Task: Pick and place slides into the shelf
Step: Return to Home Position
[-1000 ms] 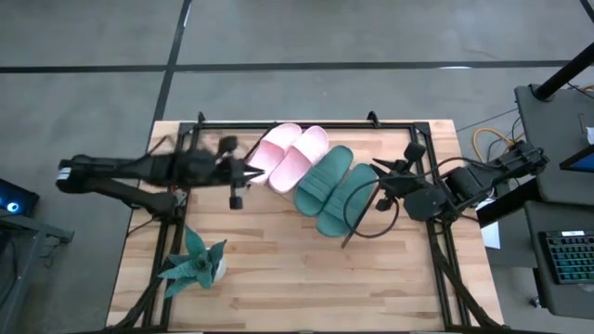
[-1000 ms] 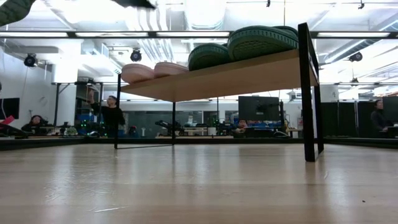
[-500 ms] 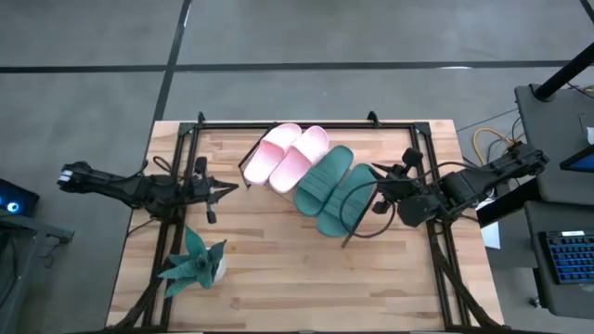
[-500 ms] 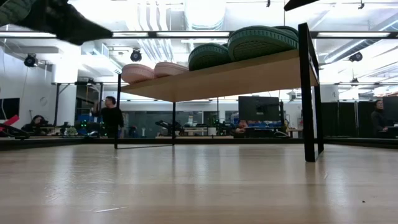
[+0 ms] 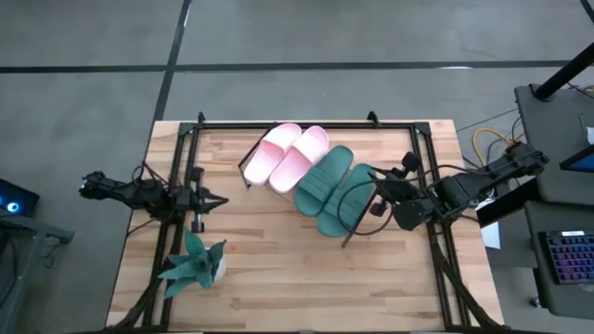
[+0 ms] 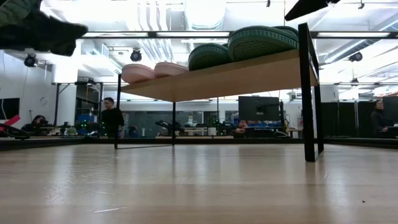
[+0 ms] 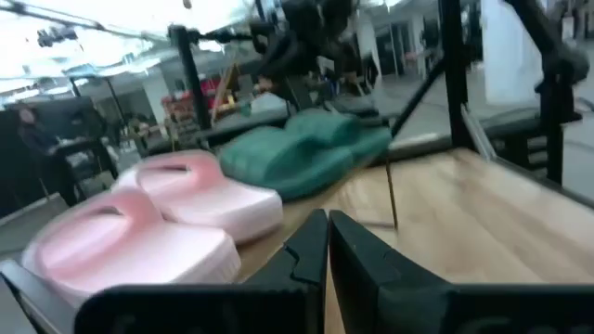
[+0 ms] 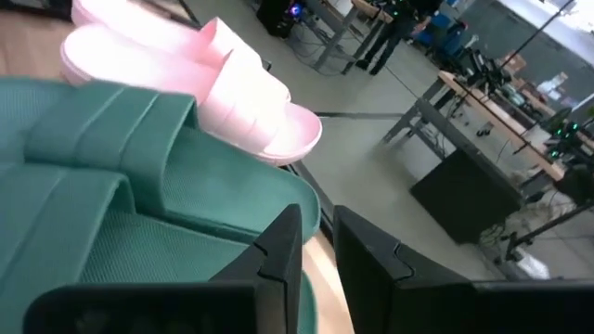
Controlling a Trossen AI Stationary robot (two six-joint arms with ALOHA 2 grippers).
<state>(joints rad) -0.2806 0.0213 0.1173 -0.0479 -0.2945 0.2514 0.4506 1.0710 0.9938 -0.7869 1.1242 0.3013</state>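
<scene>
Four slides (image 6: 260, 41) atop the shelf (image 6: 231, 78)

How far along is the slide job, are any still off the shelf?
Placing looks done: both pink slides and both green slides lie on the shelf. Nothing is in hand: the left gripper, near the table's left edge, and the right gripper, beside the green slides, are empty. Probably only homing remains.

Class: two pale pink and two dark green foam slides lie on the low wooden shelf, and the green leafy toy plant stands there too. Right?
No. The high view shows the green leafy toy plant standing on the large wooden tabletop, off the low wooden shelf. The pale pink foam slides and dark green foam slides do lie on it.
</scene>
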